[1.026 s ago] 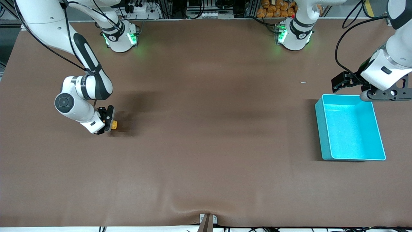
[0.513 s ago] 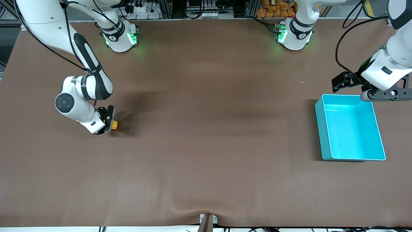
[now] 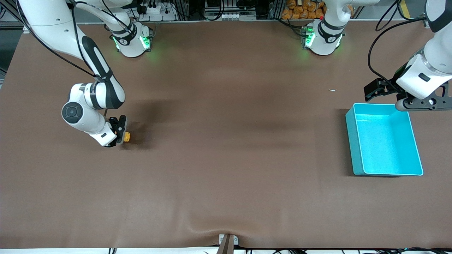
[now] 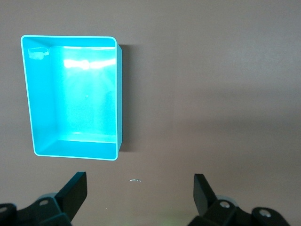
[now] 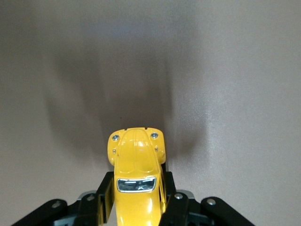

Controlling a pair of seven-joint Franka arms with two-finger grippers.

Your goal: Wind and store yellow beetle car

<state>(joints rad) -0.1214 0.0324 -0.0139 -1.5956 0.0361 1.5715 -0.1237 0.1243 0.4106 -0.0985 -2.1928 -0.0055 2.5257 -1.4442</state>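
The yellow beetle car [image 3: 126, 135] [image 5: 137, 174] is a tiny rounded toy with a dark windscreen. My right gripper [image 3: 122, 133] [image 5: 138, 200] is shut on its sides, low at the brown table, toward the right arm's end. Only the car's nose shows past the black fingers [image 5: 106, 193]. The turquoise bin [image 3: 385, 141] [image 4: 73, 96] stands empty toward the left arm's end. My left gripper [image 3: 379, 90] [image 4: 139, 188] hangs open over the table beside the bin's edge that lies farther from the front camera, with nothing between its fingers [image 4: 75, 190].
A small pale scrap [image 3: 333, 90] [image 4: 135, 180] lies on the brown mat, farther from the front camera than the bin. The right arm's dark shadow [image 3: 148, 120] falls on the table beside the car. A small bracket [image 3: 227, 241] sits at the table's near edge.
The right gripper with the car has crept slightly toward the left arm's end of the table. The left arm has not moved.
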